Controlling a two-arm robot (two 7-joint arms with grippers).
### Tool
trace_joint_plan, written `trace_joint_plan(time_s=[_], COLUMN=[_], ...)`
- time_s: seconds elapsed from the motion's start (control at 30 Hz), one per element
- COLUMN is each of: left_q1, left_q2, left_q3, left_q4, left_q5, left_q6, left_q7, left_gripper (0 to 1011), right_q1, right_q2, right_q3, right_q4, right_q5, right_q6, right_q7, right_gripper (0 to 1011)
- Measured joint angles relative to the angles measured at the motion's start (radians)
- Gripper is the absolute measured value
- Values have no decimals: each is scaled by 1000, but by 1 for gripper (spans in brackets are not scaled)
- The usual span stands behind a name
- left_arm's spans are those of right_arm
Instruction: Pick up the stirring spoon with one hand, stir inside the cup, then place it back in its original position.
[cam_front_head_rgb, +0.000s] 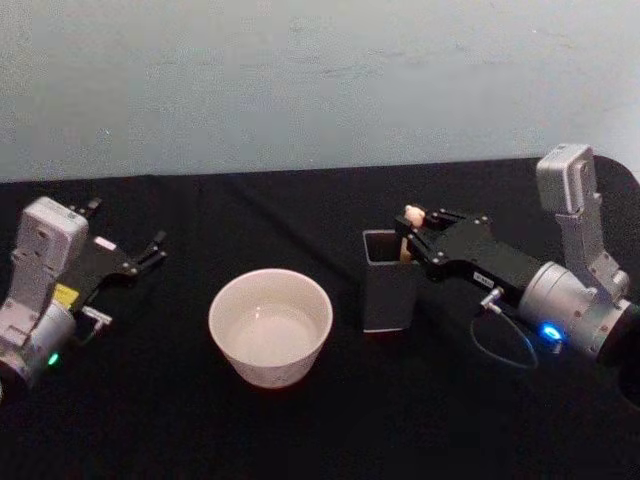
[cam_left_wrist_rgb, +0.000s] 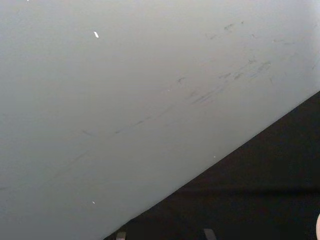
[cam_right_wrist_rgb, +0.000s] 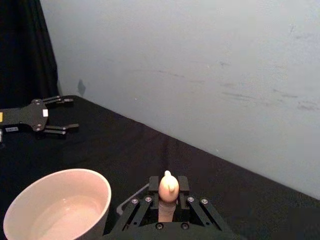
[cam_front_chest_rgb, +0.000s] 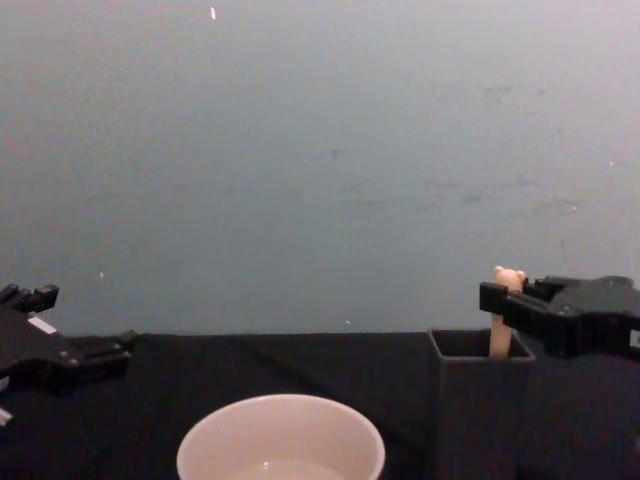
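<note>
The stirring spoon stands upright in the tall dark grey square holder, its beige handle and bear head poking above the rim. My right gripper reaches in from the right and is shut on that handle just under the bear head. From the chest, the handle rises out of the holder between the right gripper's fingers. The wide cream cup sits to the holder's left, a short gap between them. My left gripper rests open at the far left of the table.
A black cloth covers the table, and a pale wall runs close behind it. A thin cable loops beside the right wrist. Bare cloth lies in front of the cup and between the cup and the left arm.
</note>
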Motion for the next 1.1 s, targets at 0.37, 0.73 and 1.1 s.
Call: trace_joint_plan(time_s=[0.37, 0.73, 1.1], left_q1=[0, 0, 0], left_q2=[0, 0, 0], left_q3=[0, 0, 0], left_q4=[0, 0, 0], left_q5=[0, 0, 0], left_q6=[0, 0, 0], left_q7=[0, 0, 0], left_gripper=[1001, 1001, 1001], right_q1=[-11, -11, -11], right_q2=[-15, -13, -13], right_q3=[8, 3, 4], right_q4=[-3, -4, -4], right_q5=[-3, -16, -13], right_q6=[15, 18, 18], right_q7=[-6, -4, -2], right_gripper=[214, 214, 324])
